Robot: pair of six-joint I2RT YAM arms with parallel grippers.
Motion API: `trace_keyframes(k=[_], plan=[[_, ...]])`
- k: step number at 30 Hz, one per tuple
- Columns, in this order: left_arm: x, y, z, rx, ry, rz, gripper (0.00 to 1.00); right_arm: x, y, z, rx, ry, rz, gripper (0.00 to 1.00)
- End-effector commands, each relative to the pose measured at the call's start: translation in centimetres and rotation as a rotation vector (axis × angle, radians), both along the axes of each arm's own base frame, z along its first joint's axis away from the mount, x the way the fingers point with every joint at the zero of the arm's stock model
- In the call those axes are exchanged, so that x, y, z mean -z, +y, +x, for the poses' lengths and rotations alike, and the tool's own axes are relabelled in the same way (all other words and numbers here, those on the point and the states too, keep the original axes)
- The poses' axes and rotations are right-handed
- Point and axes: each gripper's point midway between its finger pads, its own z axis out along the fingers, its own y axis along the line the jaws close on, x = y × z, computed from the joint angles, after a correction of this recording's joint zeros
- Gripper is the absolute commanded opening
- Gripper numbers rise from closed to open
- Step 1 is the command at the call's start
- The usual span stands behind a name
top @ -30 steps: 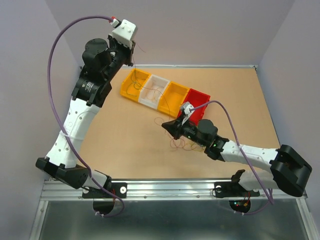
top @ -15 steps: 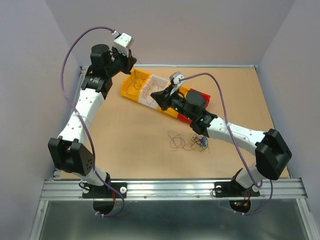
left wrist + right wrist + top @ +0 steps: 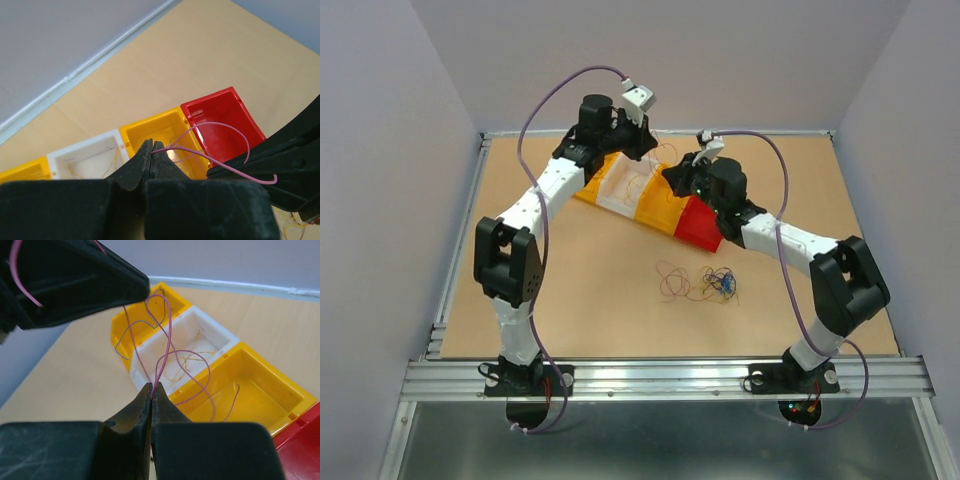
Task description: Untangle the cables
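Observation:
A thin pink-purple wire point(image 3: 220, 123) is stretched between my two grippers above a row of bins. My left gripper point(image 3: 151, 150) is shut on one end of it over the middle yellow bin point(image 3: 160, 131); from above it point(image 3: 645, 152) sits at the far side of the row. My right gripper point(image 3: 151, 389) is shut on the same wire point(image 3: 169, 335), close to the left gripper point(image 3: 672, 178). The wire loops between them. The rest of the cables point(image 3: 700, 283), a loose bunch of red, orange and blue wires, lies on the table in front of the bins.
The bins run diagonally: yellow point(image 3: 135, 325), white point(image 3: 200, 335), yellow point(image 3: 250, 385), red point(image 3: 225, 117). The white and yellow bins hold a few sorted wires. The table's far edge and wall point(image 3: 90, 70) lie just behind the bins.
Both arms have swung to the far middle of the table. The right gripper went from the bunch to the bins, and the left gripper moved right to meet it.

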Motion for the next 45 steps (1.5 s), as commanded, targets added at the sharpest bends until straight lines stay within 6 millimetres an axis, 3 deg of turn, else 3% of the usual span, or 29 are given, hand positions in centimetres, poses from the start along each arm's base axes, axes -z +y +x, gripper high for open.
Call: trace_keyframes(k=[1, 4, 7, 11, 16, 17, 19, 22, 30, 36, 42, 45], plan=[[-0.9, -2.0, 1.5, -0.041, -0.048, -0.011, 0.0, 1.3, -1.6, 2.0, 0.043, 0.05, 0.046, 0.01], [1.8, -3.4, 1.5, -0.035, -0.022, 0.023, 0.0, 3.7, -1.9, 2.8, 0.059, 0.097, 0.032, 0.0], [6.2, -4.2, 2.3, -0.05, 0.042, 0.065, 0.0, 6.2, -1.2, 3.2, 0.048, 0.149, 0.026, 0.0], [9.3, -3.8, 3.5, -0.099, 0.074, 0.109, 0.0, 9.5, -0.6, 4.0, 0.047, 0.207, 0.023, 0.0], [11.6, -4.1, 3.0, -0.116, 0.081, 0.178, 0.0, 11.5, -0.4, 5.1, 0.07, 0.254, -0.003, 0.02], [12.0, -4.3, 2.7, -0.119, 0.084, 0.191, 0.0, 11.4, -0.5, 5.1, 0.077, 0.257, -0.005, 0.09], [12.2, -3.8, 2.9, -0.154, 0.082, 0.205, 0.0, 11.0, -1.0, 5.1, 0.097, 0.25, -0.007, 0.12], [12.5, -3.5, 2.9, -0.177, 0.077, 0.224, 0.0, 9.4, -1.7, 4.7, 0.114, 0.22, -0.009, 0.32], [12.7, -2.7, 3.5, -0.256, 0.046, 0.283, 0.0, 5.5, -3.3, 2.6, 0.128, 0.157, -0.001, 0.53], [13.0, -3.5, 3.0, -0.248, 0.018, 0.334, 0.0, 4.3, -5.0, 0.7, 0.166, 0.141, 0.005, 0.54], [16.7, -4.2, 1.3, -0.251, 0.062, 0.494, 0.0, 4.6, -7.9, -1.9, 0.249, 0.139, 0.0, 0.54], [18.0, -4.8, 0.8, -0.231, 0.083, 0.536, 0.0, 5.0, -9.6, -4.4, 0.269, 0.152, 0.007, 0.54]])
